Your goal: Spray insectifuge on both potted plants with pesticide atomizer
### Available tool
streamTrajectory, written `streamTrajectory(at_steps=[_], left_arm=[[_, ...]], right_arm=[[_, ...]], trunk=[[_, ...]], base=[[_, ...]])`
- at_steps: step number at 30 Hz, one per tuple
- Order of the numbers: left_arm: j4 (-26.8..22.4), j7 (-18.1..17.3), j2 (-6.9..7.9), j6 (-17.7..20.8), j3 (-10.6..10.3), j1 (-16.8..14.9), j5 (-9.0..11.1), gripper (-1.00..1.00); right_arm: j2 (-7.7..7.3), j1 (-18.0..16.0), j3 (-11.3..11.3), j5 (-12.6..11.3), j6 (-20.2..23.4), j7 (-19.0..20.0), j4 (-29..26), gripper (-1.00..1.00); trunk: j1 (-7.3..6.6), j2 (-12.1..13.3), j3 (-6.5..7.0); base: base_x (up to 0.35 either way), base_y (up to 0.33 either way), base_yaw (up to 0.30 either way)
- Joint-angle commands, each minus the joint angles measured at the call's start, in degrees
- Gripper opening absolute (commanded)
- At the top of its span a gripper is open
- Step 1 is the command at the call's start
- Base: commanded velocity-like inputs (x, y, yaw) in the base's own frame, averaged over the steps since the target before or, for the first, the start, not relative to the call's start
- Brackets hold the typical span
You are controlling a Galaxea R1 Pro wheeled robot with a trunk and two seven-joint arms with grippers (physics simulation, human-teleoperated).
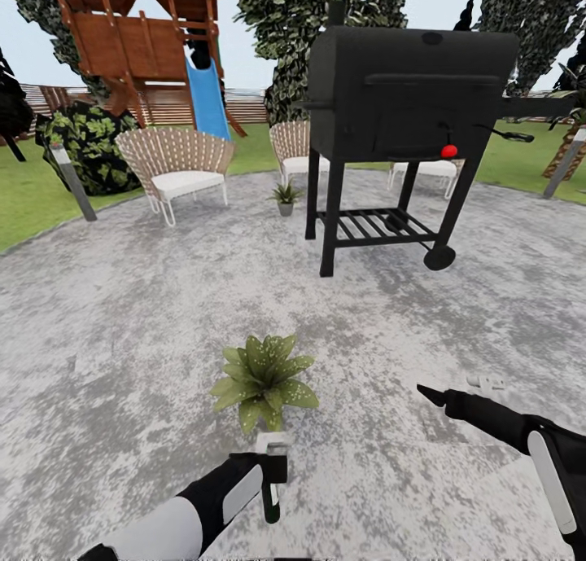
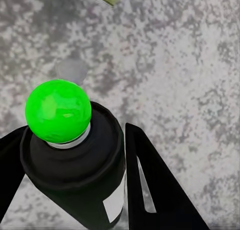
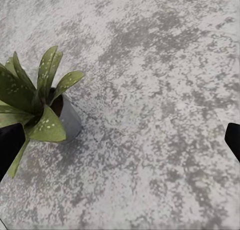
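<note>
Two potted plants stand on the round grey paved circle [image 1: 122, 317] of the garden: the near potted plant [image 1: 262, 379], speckled leaves spreading from a small grey pot [image 3: 69, 121], sits toward the circle's near edge, while the far potted plant [image 1: 286, 196] rests near the far edge beside a wicker chair [image 1: 175, 170]. At lower left, the left pincer [image 1: 273, 467] is closed around the pesticide atomizer [image 1: 271, 479], just short of the near plant. The bottle's long axis runs roughly upright in the head view; the left wrist view shows a bright green cap [image 2: 58, 110] on its dark body. A black grill [image 1: 407, 113] stands behind. At right, the right pincer [image 1: 431, 396] hangs over the paving, its fingers spread wide and holding nothing.
</note>
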Motion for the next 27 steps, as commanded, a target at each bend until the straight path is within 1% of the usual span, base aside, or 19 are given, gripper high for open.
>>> streamTrajectory(at_steps=[1, 3, 4, 6, 7, 8, 9, 10, 13, 14, 15, 18, 21, 23, 24, 25, 26, 27], left_arm=[[0.0, -0.1, 0.0, 0.0, 0.0, 0.0, -0.1, -1.0], [0.0, -0.1, 0.06, -0.1, 0.0, 0.0, -0.1, -1.0], [-0.1, -0.3, 0.19, -0.4, 0.0, 0.0, -0.1, -1.0], [-0.4, -1.6, 1.14, -1.5, -0.1, 0.0, -0.2, -1.0], [-0.6, -2.0, 2.09, -1.9, -0.2, 0.0, -0.2, -1.0], [-0.8, -2.5, 5.95, -6.5, -0.3, 0.1, -0.2, -1.0], [-0.6, -2.6, 7.45, -8.0, -0.2, 0.1, 0.0, -1.0], [-0.4, -2.6, 7.8, -8.3, -0.2, 0.1, 0.0, -1.0], [0.1, -2.6, 8.17, -8.7, -0.1, 0.2, -0.1, -1.0], [0.2, -2.6, 8.84, -9.0, -0.1, 0.4, -0.1, -1.0], [0.2, -4.5, 9.8, -9.1, -0.1, 0.4, -0.1, -1.0], [0.3, -7.6, 10.08, -9.1, -0.1, 0.4, -0.1, -1.0], [-0.2, -8.2, 10.1, -9.0, -0.5, 0.4, -0.3, -1.0], [-0.7, -9.1, 9.82, -8.9, -0.5, 0.4, -0.4, -1.0], [-2.0, -9.4, 9.35, -7.9, -0.5, 0.2, -1.6, -1.0], [-3.2, -9.3, 9.13, -5.0, -0.4, 0.2, -4.1, -1.0], [-3.5, -9.4, 9.08, -4.1, -0.3, 0.2, -4.9, -1.0], [-3.7, -9.5, 9.1, -3.9, -0.3, 0.1, -5.2, -1.0]], right_arm=[[0.01, 0.0, 0.0, 0.0, 0.0, 0.0, 0.0, 1.0], [0.01, 0.0, 0.0, 0.0, 0.0, 0.0, 0.0, 1.0], [0.01, 0.0, 0.0, 0.0, 0.0, 0.0, 0.0, 1.0], [0.06, 0.0, 0.0, 0.0, 0.0, -0.1, 0.0, 1.0], [0.08, 0.0, 0.1, 0.0, 0.0, -0.1, 0.0, 1.0], [0.12, 0.0, 0.1, 0.0, -0.7, -0.2, 0.0, 1.0], [0.11, 0.0, 0.1, 0.0, -0.8, -0.2, 0.0, 1.0], [0.1, 0.0, 0.1, 0.0, -0.8, -0.2, 0.0, 1.0], [0.1, 0.0, 0.1, 0.0, -0.9, -0.2, 0.0, 1.0], [0.1, 0.0, 0.1, 0.0, -0.9, -0.2, 0.0, 1.0], [0.1, 0.0, 0.1, 0.0, -0.9, -0.2, 0.0, 1.0], [0.1, 0.0, 0.1, 0.0, -0.9, -0.3, 0.0, 1.0], [0.1, 0.0, 0.1, 0.0, -0.9, -0.3, 0.0, 1.0], [0.04, 0.0, 0.1, 0.1, -0.9, -0.3, 0.0, 1.0], [0.02, 0.0, 0.1, 0.1, -0.9, -0.5, 0.1, 1.0], [0.04, 0.0, 0.1, 0.2, -0.9, -0.7, 0.2, 1.0], [0.03, 0.0, 0.1, 0.2, -0.9, -0.7, 0.2, 1.0], [0.02, 0.0, 0.1, 0.3, -0.9, -0.8, 0.2, 1.0]], trunk=[[0.02, 0.0, -0.23], [0.07, 0.0, -0.67], [0.07, 0.0, -0.67], [0.07, 0.0, -0.67], [0.07, 0.0, -0.67], [0.07, 0.0, -0.67], [0.07, 0.0, -0.67], [0.07, 0.0, -0.67], [0.07, 0.0, -0.67], [0.07, 0.0, -0.67], [0.07, 0.0, -0.67], [0.07, 0.0, -0.67], [0.07, 0.0, -0.67], [0.07, 0.0, -0.67], [0.07, 0.0, -0.67], [0.07, 0.0, -0.67], [0.07, 0.0, -0.67], [0.07, 0.0, -0.67]], base=[[0.0, 0.0, 0.0], [0.0, 0.0, 0.0], [0.0, 0.0, 0.0], [0.0, 0.0, 0.0], [0.0, 0.0, 0.0], [0.0, 0.0, 0.0], [0.0, 0.0, 0.0], [0.0, 0.0, 0.0], [0.0, 0.0, 0.0], [0.0, 0.014, 0.0], [0.0, 0.229, 0.0], [0.0, 0.266, 0.0], [0.0, 0.043, 0.0], [0.0, 0.007, 0.0], [0.0, 0.001, 0.0], [0.0, 0.0, 0.0], [0.0, 0.0, 0.0], [0.0, 0.0, 0.0]])
